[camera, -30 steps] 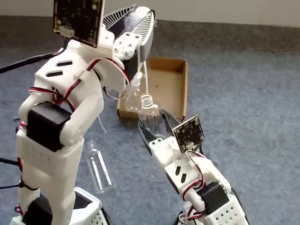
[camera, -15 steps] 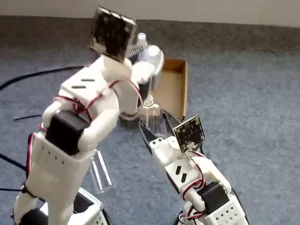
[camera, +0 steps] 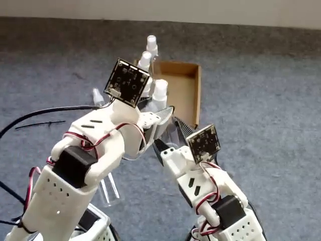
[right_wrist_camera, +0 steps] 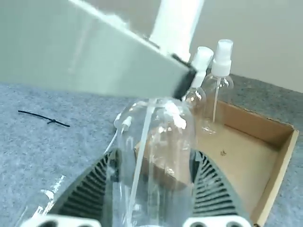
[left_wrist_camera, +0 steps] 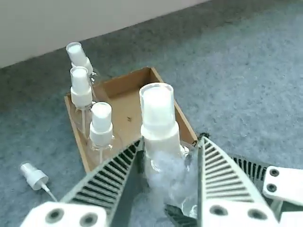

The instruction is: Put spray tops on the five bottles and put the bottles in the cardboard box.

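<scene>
My right gripper (camera: 169,134) (right_wrist_camera: 154,163) is shut on a clear bottle (right_wrist_camera: 158,137), held upright just in front of the cardboard box (camera: 183,90) (left_wrist_camera: 135,92) (right_wrist_camera: 258,142). My left gripper (camera: 161,116) (left_wrist_camera: 169,151) is opening around a white spray top (left_wrist_camera: 158,111) (right_wrist_camera: 177,19). The top sits at that bottle's neck, with its tube hanging inside the bottle. Three capped bottles (left_wrist_camera: 80,87) stand along one wall of the box, and two of them (camera: 146,57) (right_wrist_camera: 220,61) show in the other views.
A bare bottle (camera: 108,188) lies on the grey carpet by the left arm's base. A loose spray top (camera: 98,95) (left_wrist_camera: 33,176) lies on the carpet beside the box. A black tie (camera: 40,124) (right_wrist_camera: 45,118) lies farther out on the carpet.
My left arm swung down from high over the box, bringing the spray top onto the bottle. The right gripper and its bottle stayed where they were.
</scene>
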{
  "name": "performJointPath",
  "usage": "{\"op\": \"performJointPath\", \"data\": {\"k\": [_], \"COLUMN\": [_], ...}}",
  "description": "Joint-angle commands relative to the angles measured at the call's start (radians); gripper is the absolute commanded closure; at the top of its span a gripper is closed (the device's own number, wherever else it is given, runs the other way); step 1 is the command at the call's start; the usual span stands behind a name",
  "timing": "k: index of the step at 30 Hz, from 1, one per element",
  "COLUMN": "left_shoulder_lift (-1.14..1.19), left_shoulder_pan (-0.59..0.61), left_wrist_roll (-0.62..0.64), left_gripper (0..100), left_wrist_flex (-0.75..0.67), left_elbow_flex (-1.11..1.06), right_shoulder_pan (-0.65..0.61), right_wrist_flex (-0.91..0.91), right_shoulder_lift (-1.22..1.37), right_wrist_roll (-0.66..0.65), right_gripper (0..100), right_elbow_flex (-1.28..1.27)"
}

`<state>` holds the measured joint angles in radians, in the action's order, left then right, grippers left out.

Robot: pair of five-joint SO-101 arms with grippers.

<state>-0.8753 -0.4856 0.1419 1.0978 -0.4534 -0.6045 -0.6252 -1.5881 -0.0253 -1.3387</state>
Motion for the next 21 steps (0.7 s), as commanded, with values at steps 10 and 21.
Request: {"op": "performJointPath", "data": {"k": [10, 21], "left_shoulder_lift": [-0.022, 0.173], "left_shoulder_pan": [0.091, 0.093], "left_wrist_roll": [0.008, -0.077], "left_gripper": [85, 85], "left_wrist_flex": [-0.008, -0.107], "left_elbow_flex": [0.302, 0.295], "right_shoulder_pan": [0.008, 0.007], "right_wrist_flex": [0.024, 0.024], "right_shoulder_lift": [-0.012, -0.012], "right_wrist_roll": [0.011, 0.011], "right_gripper": [99.5, 99.5], "right_elbow_flex": [0.008, 0.008]}}
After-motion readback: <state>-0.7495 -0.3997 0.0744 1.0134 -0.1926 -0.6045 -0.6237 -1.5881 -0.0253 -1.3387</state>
